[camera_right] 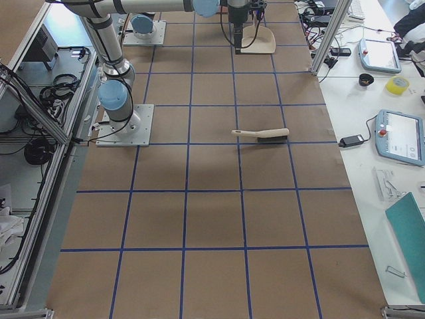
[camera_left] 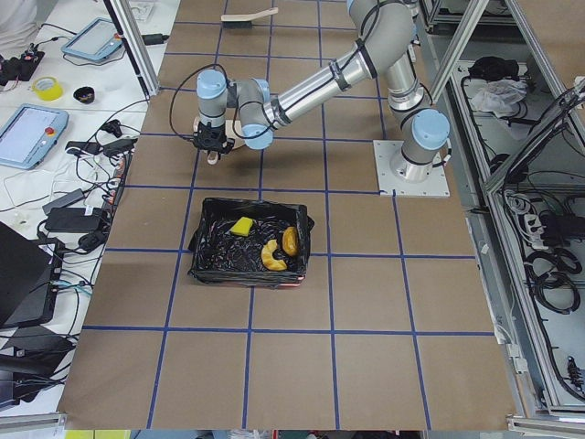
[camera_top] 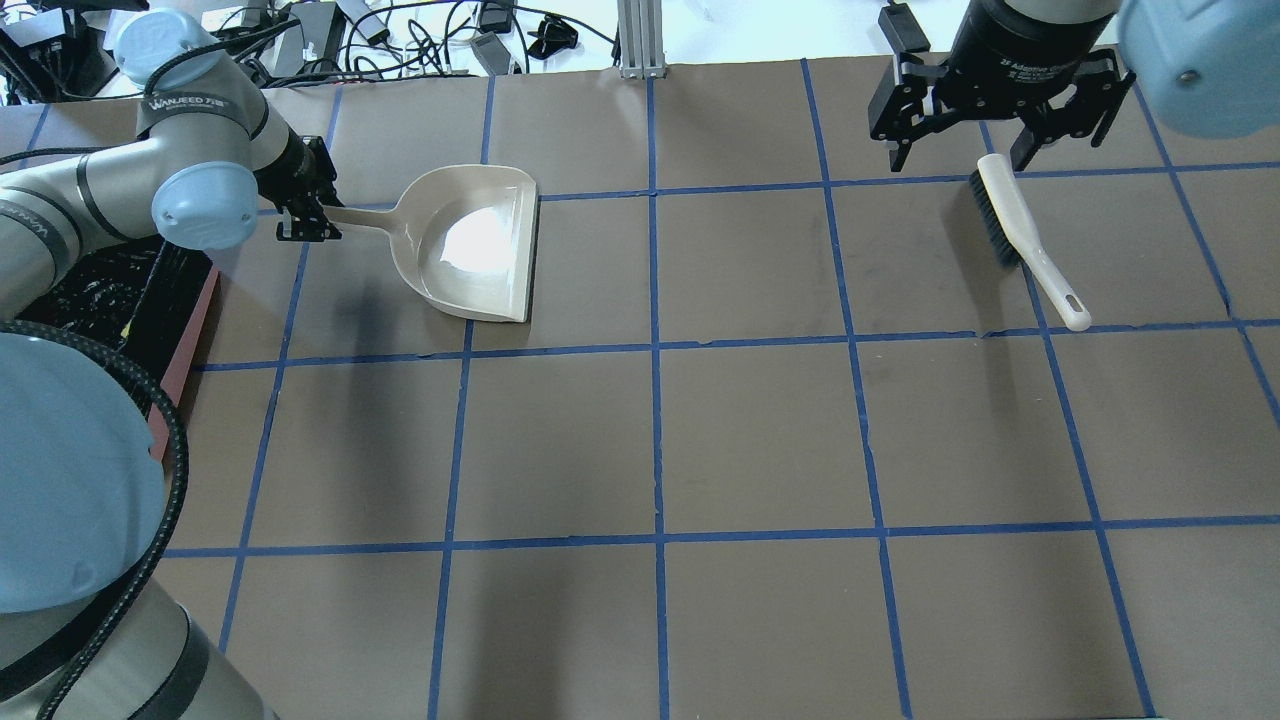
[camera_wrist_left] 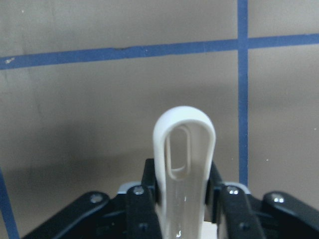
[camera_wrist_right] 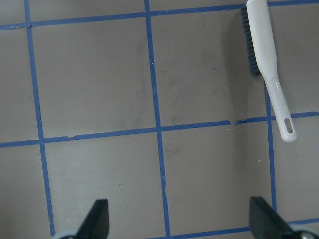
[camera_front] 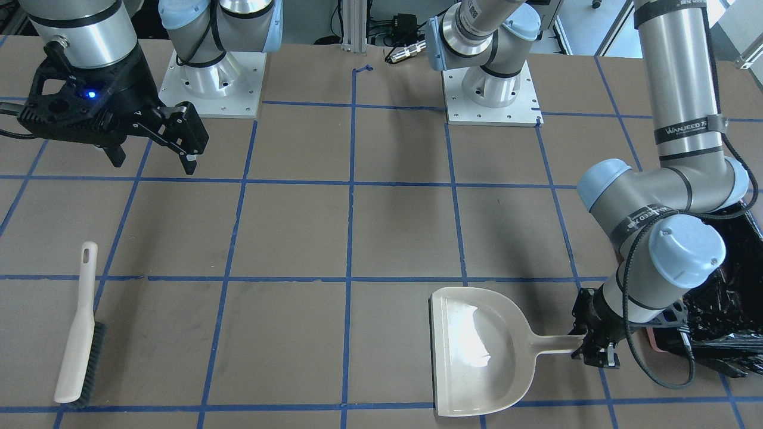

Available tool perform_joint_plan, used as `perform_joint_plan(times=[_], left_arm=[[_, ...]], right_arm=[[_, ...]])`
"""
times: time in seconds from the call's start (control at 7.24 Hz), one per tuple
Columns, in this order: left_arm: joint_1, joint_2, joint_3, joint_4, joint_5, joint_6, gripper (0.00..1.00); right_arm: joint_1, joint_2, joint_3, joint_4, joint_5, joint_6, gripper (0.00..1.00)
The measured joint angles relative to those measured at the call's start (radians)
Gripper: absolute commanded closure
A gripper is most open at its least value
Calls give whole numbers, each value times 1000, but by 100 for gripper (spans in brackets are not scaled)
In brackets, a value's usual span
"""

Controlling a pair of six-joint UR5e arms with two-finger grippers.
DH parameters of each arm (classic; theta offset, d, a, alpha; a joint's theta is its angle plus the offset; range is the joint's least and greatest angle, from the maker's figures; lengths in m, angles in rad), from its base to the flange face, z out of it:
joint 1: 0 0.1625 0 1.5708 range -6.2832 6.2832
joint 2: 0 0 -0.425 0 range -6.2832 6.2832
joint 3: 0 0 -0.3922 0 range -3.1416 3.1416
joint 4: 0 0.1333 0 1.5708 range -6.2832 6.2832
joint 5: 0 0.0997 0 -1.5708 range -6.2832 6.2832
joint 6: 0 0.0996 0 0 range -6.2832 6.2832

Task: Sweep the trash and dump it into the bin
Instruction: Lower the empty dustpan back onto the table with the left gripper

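All three pieces of trash lie inside the one rectangular pink bin lined with crinkled black plastic [camera_left: 239,273], at the table's left end: one yellow sponge [camera_left: 241,226], one pale yellow crescent slice [camera_left: 271,258] and one golden-brown lumpy piece [camera_left: 290,240]. Near it, the left gripper [camera_front: 594,344] clenches the handle of the single beige plastic dustpan [camera_front: 477,357]. Far right, the right gripper [camera_front: 154,158] hangs with its jaws spread, apart from one white-handled, dark-bristled brush [camera_front: 76,342].

A brown table [camera_top: 760,440] is lying under a grid of blue tape lines [camera_top: 655,350], soft shadows falling across it. In the exterior right view a white bench [camera_right: 352,106] is standing along it at three o'clock, carrying two grey consoles [camera_right: 402,136] and a yellow tape roll [camera_right: 398,84]. At twelve o'clock in the overhead view an aluminium post [camera_top: 638,40] is rising amid tangled black cables [camera_top: 400,40].
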Motion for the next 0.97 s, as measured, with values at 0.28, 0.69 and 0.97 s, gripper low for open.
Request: perform_joint_plan(times=[0.28, 0.69, 0.97], left_arm=[[2, 0, -1, -1, -2, -5, 100], [3, 5, -11, 1, 8, -12, 80], [3, 19, -17, -2, 10, -13, 65]], right_arm=[[1, -11, -5, -1, 1, 1, 0], [1, -16, -6, -5, 3, 1, 0], [2, -19, -4, -6, 3, 1, 0]])
